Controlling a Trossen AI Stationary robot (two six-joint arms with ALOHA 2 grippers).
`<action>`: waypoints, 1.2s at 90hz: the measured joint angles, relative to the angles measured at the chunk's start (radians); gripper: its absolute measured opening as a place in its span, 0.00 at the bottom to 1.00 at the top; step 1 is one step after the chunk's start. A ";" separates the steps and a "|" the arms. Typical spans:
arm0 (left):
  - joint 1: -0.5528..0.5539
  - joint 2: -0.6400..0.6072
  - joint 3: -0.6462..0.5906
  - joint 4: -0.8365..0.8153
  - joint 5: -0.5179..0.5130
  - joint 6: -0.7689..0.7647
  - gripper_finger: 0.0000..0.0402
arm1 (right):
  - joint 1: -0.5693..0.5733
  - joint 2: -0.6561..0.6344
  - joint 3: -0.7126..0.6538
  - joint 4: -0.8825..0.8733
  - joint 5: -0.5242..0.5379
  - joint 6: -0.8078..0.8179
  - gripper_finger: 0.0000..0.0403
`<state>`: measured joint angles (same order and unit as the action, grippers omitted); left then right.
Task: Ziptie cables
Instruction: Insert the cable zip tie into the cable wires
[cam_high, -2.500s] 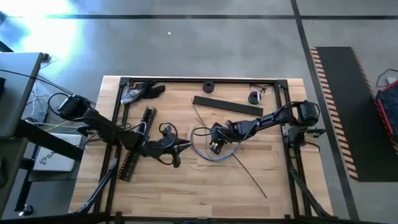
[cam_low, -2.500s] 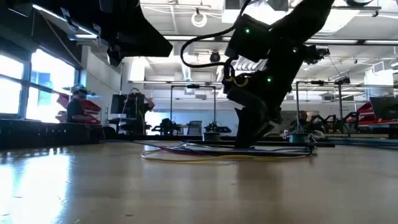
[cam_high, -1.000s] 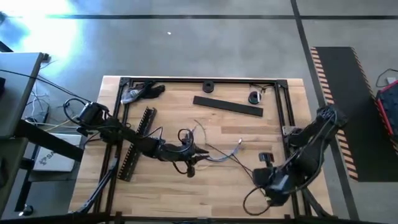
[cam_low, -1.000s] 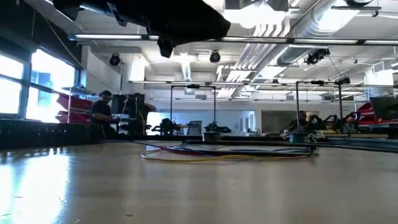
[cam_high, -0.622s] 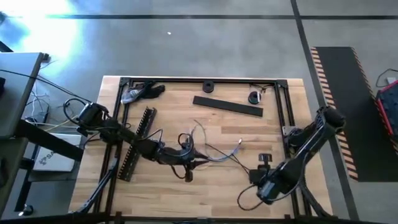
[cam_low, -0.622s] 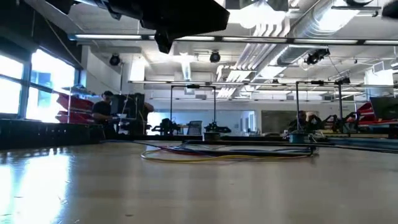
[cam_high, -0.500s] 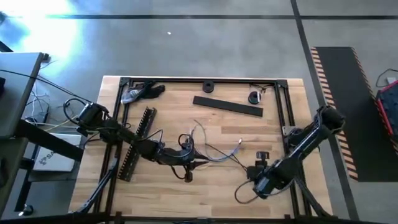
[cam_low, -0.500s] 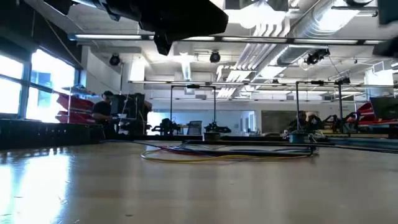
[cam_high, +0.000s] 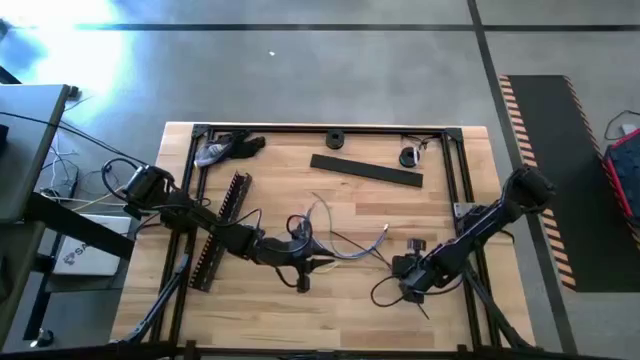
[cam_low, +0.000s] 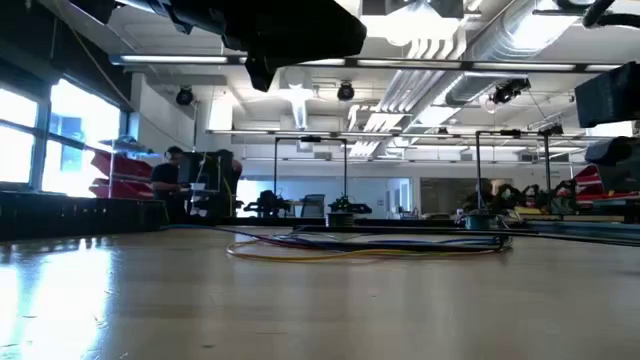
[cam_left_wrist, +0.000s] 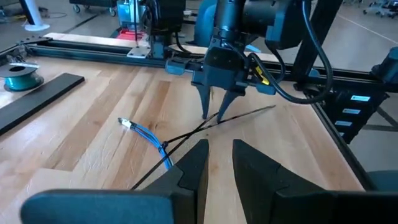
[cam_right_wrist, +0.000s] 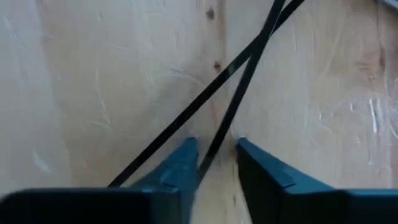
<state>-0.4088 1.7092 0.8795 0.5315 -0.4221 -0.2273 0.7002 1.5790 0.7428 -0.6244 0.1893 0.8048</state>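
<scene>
While the cables (cam_high: 345, 240) lie loose on the middle of the table (cam_high: 250, 310), a little toward its far edge, the work of this moment is on the right side. The right gripper (cam_high: 408, 285) stands near the front right part of the table, pointing straight down at two thin black zip ties (cam_left_wrist: 242, 115) that cross each other on the wood. In its wrist view the right gripper (cam_right_wrist: 216, 152) has its fingers narrowly apart, and one zip tie (cam_right_wrist: 242, 68) runs into the gap between them. I judge it is not yet pinched. The other tie passes just beside one finger.

The step in hand seems to be picking up one zip tie. To do it well, the fingers should close only on the tie that is in the gap, away from the crossing point, so the second tie is not lifted with it. The tie is flat and thin on the wood, so the tips must come fully down to the surface before closing, or they may slide over it.

The left gripper (cam_high: 305, 265) waits at the near side of the cables, raised above the table and clear of them, its fingers (cam_left_wrist: 193, 168) a little apart with nothing visible between them.
</scene>
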 joint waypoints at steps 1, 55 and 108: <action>0.000 0.000 0.000 0.001 0.000 -0.001 0.14 | 0.000 0.001 0.004 -0.009 0.001 -0.002 0.05; 0.062 0.151 0.223 0.042 0.103 0.150 0.14 | 0.096 0.057 0.656 -0.847 0.272 -0.071 0.00; 0.071 0.468 0.619 -0.119 0.065 0.374 0.41 | 0.065 0.203 0.814 -0.874 0.219 -0.185 0.00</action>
<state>-0.3374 2.1776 1.4988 0.4126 -0.3569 0.1469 0.7655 1.7821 1.5566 -1.4983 0.4088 0.6201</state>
